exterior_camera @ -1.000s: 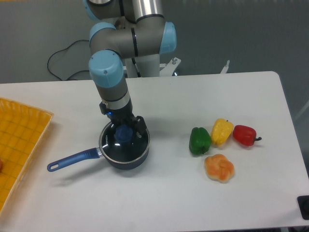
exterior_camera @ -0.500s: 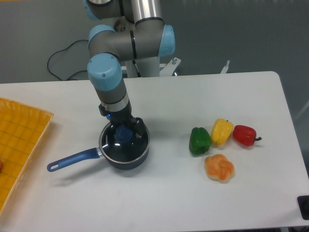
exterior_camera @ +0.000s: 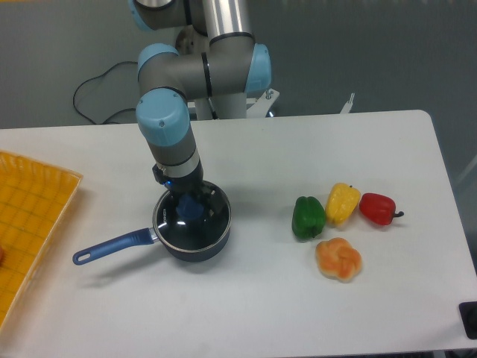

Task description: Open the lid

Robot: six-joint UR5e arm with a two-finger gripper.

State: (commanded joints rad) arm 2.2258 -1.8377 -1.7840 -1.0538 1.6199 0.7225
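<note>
Clear glass lid (exterior_camera: 195,224) with thin metal rim sits flat on the dark blue saucepan (exterior_camera: 190,246), covering its whole mouth; blue knob (exterior_camera: 191,208) at centre. Saucepan stands on the white table (exterior_camera: 253,298), left of middle, its long blue handle (exterior_camera: 112,247) pointing left and slightly toward the front edge, tip well short of the yellow tray (exterior_camera: 33,224).

Gripper (exterior_camera: 191,205) comes straight down from above, black fingers on both sides of the knob, standing open around it. Not closed on the knob, and actual contact is hard to confirm at this size. Wrist and light-blue arm joints rise directly over the pan's back rim, hiding part of the lid's far edge.

Right of the pan a bare strip of table, then four toy vegetables clustered: green pepper (exterior_camera: 308,217) nearest the pan, yellow pepper (exterior_camera: 343,203) just beside it, red pepper (exterior_camera: 378,209) touching or nearly touching the yellow one, orange piece (exterior_camera: 339,259) in front of them. All well apart from the pan.

Yellow tray lies at the left table edge, cut off by the frame. Black cable (exterior_camera: 93,97) loops behind the table near the arm base. Dark object at the bottom right corner, too cropped to tell.
</note>
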